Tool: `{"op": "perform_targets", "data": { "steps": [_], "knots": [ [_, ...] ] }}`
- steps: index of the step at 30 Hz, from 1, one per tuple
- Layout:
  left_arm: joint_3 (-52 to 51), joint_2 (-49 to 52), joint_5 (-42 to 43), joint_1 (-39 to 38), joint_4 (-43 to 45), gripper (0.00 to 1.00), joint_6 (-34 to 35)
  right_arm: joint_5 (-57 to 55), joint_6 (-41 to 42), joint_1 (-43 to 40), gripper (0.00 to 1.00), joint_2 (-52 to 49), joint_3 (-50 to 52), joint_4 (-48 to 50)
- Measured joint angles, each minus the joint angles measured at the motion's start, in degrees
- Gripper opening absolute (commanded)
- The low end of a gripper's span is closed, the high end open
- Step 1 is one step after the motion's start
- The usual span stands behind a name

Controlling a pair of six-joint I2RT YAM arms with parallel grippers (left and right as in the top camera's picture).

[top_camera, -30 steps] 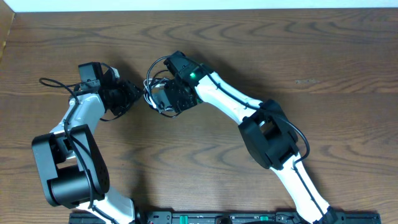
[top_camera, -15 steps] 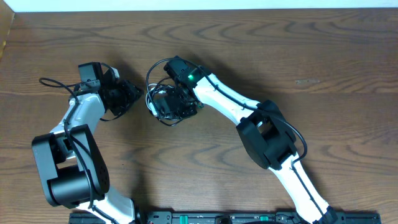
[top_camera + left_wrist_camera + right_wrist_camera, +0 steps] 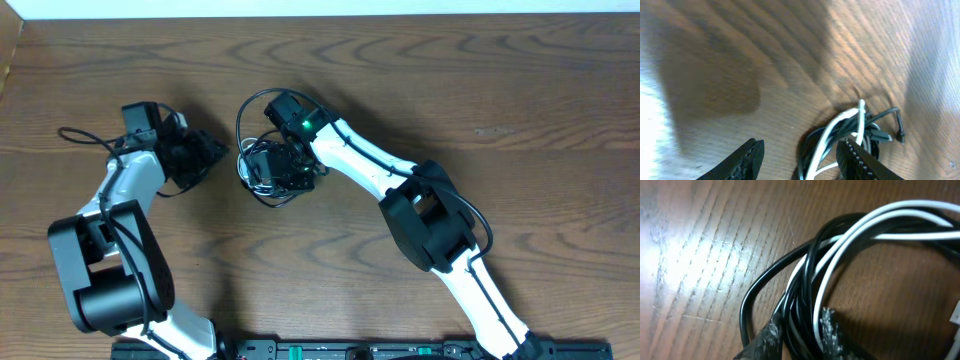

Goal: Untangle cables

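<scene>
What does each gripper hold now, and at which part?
The right gripper pinches the thin black and white cables at bunched mid-length strands; left gripper holds nothing.

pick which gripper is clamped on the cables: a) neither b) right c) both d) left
b: in the right wrist view the right gripper pinches black and white strands of the cables, while the left gripper stands open.

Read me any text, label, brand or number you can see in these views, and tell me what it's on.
No readable text in any view.
The black bar at the overhead view's bottom edge: small green and white marks, too small to read.
The green light on the right arm: a lamp only, no characters.
On the cables and the table: no print visible.
</scene>
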State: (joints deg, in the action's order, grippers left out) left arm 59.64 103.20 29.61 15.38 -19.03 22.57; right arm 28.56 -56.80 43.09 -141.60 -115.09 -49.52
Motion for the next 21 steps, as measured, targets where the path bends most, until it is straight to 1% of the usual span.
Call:
{"op": "perform_targets", "data": {
  "steps": [4,6,7,14,21],
  "knots": [
    [0.00,0.00,0.00,1.81,-0.48,0.52,0.15,0.22,5.95,0.02,0.08,-0.02,0.00,0.02],
    [0.00,0.00,-0.02,2.21,-0.50,0.52,0.17,0.39,8.90,0.07,0.02,-0.02,0.00,0.02],
    [0.00,0.00,-0.02,2.21,-0.50,0.52,0.17,0.39,9.79,0.09,0.01,-0.02,0.00,0.04],
    [0.00,0.00,0.31,2.25,-0.48,0.56,0.13,0.59,20.57,0.11,0.01,-0.17,0.02,3.32],
    [0.00,0.00,7.23,2.99,1.40,0.56,-2.51,2.91,34.49,-2.71,0.01,-0.20,0.02,4.48]
  ]
}}
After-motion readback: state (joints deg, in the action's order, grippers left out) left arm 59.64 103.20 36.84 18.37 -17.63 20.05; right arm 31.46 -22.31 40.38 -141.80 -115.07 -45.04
